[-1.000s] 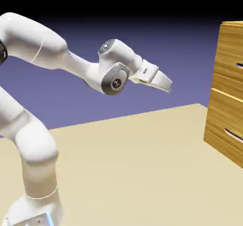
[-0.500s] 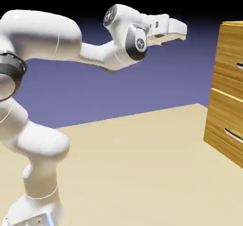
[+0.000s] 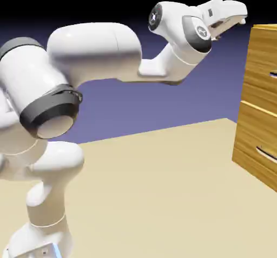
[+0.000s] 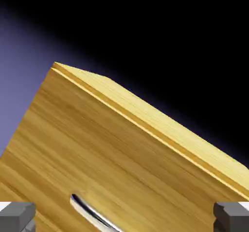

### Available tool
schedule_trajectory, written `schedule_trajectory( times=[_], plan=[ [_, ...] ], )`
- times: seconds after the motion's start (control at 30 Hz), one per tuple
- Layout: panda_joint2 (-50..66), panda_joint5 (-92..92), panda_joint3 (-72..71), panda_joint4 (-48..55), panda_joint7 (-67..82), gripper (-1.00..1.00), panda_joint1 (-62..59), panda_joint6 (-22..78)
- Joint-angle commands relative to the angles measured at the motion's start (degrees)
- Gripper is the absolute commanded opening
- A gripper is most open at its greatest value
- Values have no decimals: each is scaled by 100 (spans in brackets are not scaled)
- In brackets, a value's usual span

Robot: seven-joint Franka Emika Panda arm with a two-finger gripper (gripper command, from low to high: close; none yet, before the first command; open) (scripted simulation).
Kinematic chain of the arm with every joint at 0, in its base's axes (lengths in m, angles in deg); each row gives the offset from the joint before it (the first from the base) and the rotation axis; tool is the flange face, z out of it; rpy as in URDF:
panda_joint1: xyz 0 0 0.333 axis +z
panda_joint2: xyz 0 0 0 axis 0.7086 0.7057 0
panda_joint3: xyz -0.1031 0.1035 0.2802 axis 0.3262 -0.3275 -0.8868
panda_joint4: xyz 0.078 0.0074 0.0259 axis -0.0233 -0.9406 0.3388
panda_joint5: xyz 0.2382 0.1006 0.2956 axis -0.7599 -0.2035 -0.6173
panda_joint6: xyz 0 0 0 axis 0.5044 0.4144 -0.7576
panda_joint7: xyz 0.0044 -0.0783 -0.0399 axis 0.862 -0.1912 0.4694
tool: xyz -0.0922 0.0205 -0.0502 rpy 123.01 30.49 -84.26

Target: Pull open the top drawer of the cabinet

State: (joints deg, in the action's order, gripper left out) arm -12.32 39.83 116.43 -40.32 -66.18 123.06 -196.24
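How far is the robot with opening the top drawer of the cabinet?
Done: only the approach. The arm is raised to the height of the top drawer, and the gripper points at the cabinet. In hand: lining up; the fingers are wide apart with nothing between them, and the silver handle shows low in the hand view. Left: reach the handle, grasp it and pull; the drawer looks closed.

End effector (image 3: 236,20) higher, nearer the cabinet (image 3: 258,105)

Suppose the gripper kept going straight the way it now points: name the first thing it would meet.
Most likely the top drawer of the cabinet, on its wood front above the handle. The open gripper points toward it with only empty space between, though its exact height against the cabinet's top edge is hard to judge.
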Motion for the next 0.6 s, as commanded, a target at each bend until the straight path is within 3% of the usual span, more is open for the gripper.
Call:
schedule_trajectory(
  times=[0.0, 0.57],
  plan=[
    [-19, 239, 186, 140, -53, 0, 208, 8],
    [-348, 4290, 3352, 2524, -946, 0, 3738, 136]
  ],
)
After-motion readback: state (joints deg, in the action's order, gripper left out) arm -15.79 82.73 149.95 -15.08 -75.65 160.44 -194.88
